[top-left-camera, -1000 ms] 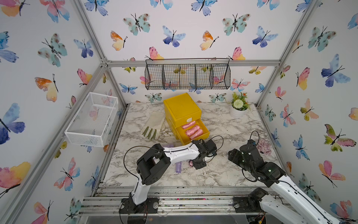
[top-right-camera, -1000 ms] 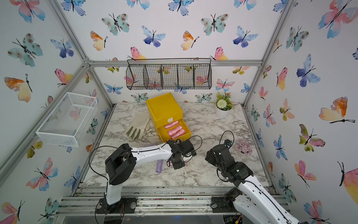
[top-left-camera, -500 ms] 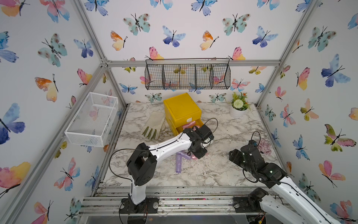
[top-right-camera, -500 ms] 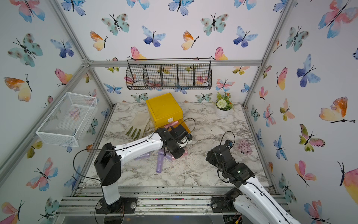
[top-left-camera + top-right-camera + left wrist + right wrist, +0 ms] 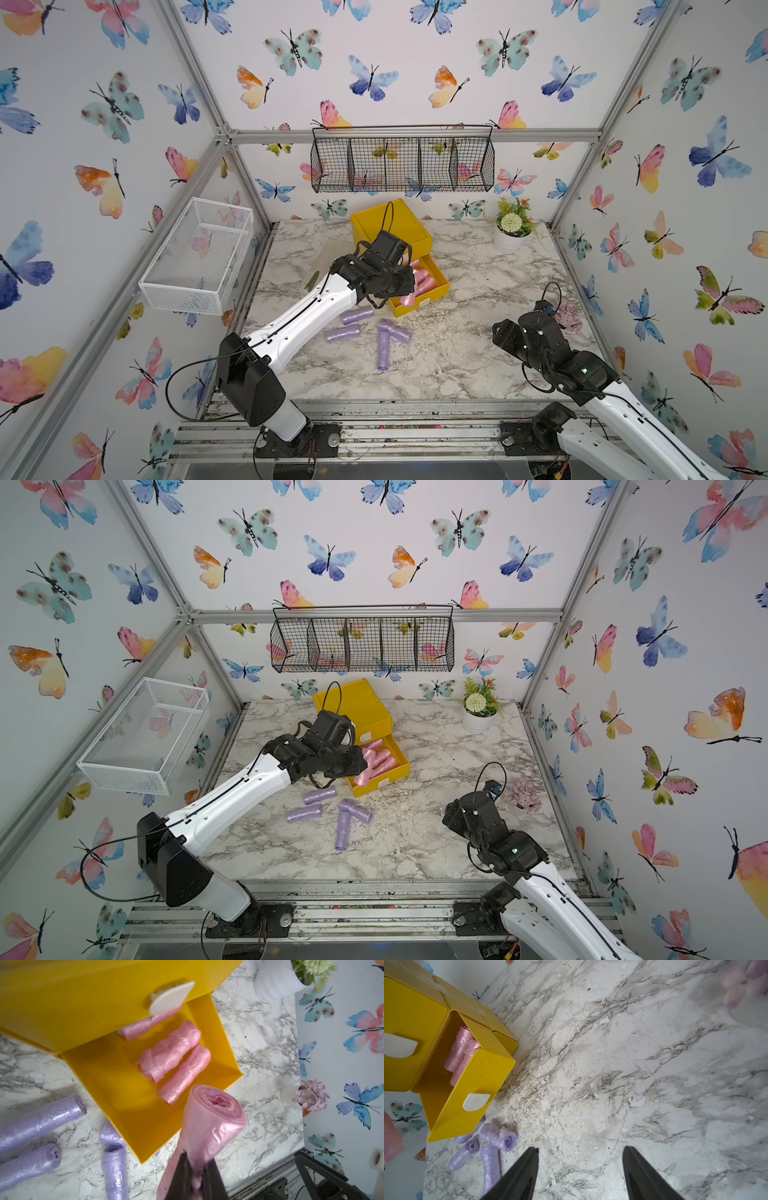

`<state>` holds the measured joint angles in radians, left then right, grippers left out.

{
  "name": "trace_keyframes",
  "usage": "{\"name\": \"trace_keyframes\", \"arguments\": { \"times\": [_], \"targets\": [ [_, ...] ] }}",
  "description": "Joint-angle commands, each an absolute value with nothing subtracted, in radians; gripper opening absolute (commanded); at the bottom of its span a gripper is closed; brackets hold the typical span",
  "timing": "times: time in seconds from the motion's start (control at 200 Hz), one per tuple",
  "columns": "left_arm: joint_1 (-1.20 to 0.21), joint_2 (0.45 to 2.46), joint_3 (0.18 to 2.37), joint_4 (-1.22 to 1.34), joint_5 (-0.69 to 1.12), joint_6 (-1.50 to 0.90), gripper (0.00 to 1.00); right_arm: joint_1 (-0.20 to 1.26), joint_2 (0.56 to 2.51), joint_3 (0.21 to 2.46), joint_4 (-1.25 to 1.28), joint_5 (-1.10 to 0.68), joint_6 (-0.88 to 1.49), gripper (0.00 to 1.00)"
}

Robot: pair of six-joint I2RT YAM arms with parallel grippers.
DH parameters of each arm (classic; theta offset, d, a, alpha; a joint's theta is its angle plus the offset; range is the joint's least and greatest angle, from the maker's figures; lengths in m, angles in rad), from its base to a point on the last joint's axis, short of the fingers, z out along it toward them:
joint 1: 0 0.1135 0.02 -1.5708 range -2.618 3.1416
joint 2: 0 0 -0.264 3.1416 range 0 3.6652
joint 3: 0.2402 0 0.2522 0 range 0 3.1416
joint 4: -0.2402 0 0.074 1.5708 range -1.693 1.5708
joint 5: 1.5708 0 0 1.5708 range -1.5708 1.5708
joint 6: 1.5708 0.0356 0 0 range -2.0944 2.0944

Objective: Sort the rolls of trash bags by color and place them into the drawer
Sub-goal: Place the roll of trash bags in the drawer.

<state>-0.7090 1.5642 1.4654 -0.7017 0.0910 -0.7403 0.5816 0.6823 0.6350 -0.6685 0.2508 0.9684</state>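
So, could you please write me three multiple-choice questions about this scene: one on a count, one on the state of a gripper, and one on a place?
1. How many pink rolls lie inside the open drawer?
A one; B three; C six

2. The right gripper is:
A shut on a roll; B shut and empty; C open and empty

3. The purple rolls lie:
A on the marble table; B inside the drawer; C in the right gripper

Answers:
1 B: the left wrist view shows three on the drawer floor; a fourth pink roll is held by the left gripper, not lying in the drawer.
2 C: its jaws stand apart with only table between them.
3 A: in both top views they rest on the marble in front of the drawer.
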Motion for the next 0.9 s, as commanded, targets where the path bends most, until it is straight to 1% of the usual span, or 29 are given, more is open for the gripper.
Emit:
{"name": "trace_keyframes", "arguments": {
  "times": [0.0, 0.26, 0.445, 0.896],
  "targets": [
    [-0.706, 1.536, 1.436, -0.611, 0.04, -0.892, 0.0, 0.577, 0.669, 0.647, -0.684, 0.264, 0.969, 0.7],
    [-0.677, 1.515, 1.394, -0.561, -0.095, -0.944, 0.0, 0.577, 0.663, 0.644, -0.688, 0.264, 0.966, 0.7],
    [-0.649, 1.503, 1.371, -0.532, -0.107, -0.964, 0.0, 0.577, 0.657, 0.644, -0.693, 0.265, 0.966, 0.7],
    [-0.65, 1.549, 1.339, -0.507, -0.129, -0.951, 0.0, 0.577, 0.66, 0.635, -0.683, 0.256, 0.974, 0.7]
  ]
}}
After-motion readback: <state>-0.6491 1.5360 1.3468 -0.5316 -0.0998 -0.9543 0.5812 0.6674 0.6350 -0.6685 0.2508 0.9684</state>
